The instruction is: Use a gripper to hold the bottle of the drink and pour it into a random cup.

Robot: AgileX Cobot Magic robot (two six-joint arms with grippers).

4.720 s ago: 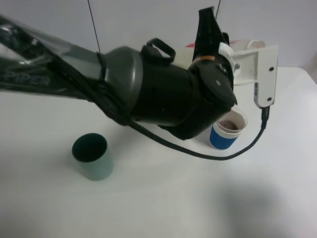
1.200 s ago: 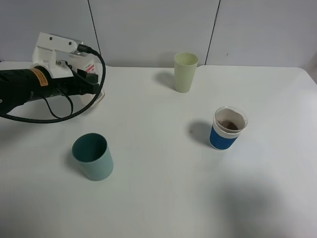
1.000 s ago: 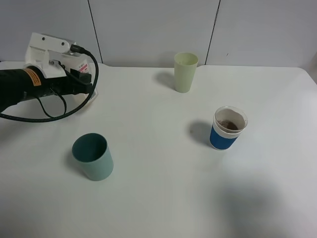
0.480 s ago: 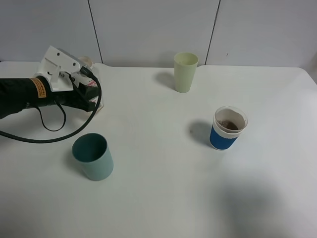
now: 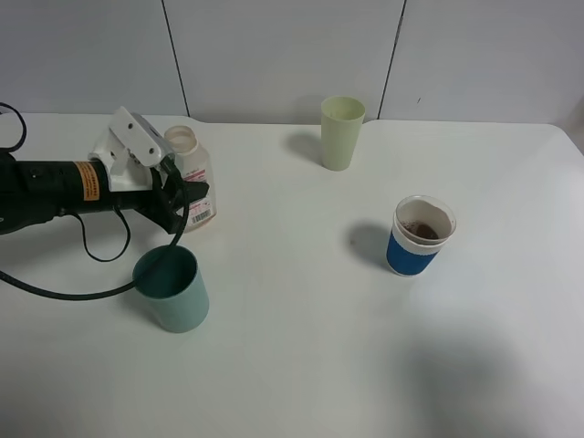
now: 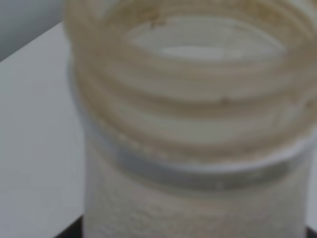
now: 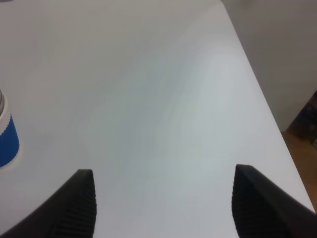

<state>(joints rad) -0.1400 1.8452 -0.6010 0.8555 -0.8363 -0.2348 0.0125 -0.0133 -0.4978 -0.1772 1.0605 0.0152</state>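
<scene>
The bottle [image 5: 192, 178] stands upright at the far left of the white surface [image 5: 301, 356]. The left gripper [image 5: 169, 196] is shut on the bottle, with its fingers [image 5: 182, 193] round the lower part where the label is. I cannot tell for sure if the bottle's bottom touches the surface or hangs just above it. The blue cup [image 5: 420, 235] sits well apart, on the right side. Brown drink [image 5: 422, 229] shows inside it, so the pouring looks done. What is left, I think, is only to let the bottle go and pull the arm away.

The bottle is clear plastic with a wide pale neck and no cap. Close up, the neck [image 6: 188, 94] has round screw ridges and the inside looks empty. The label is red and white. The blue cup has a white band on top and a round rim. A dark teal cup [image 5: 171, 287] stands near the left gripper, close to the front. A tall pale green cup [image 5: 341, 132] stands at the far side. Both look smooth and plain.

The right gripper [image 7: 163, 201] is open and holds nothing. Its dark fingers [image 7: 74, 206] have ridged pads.
</scene>
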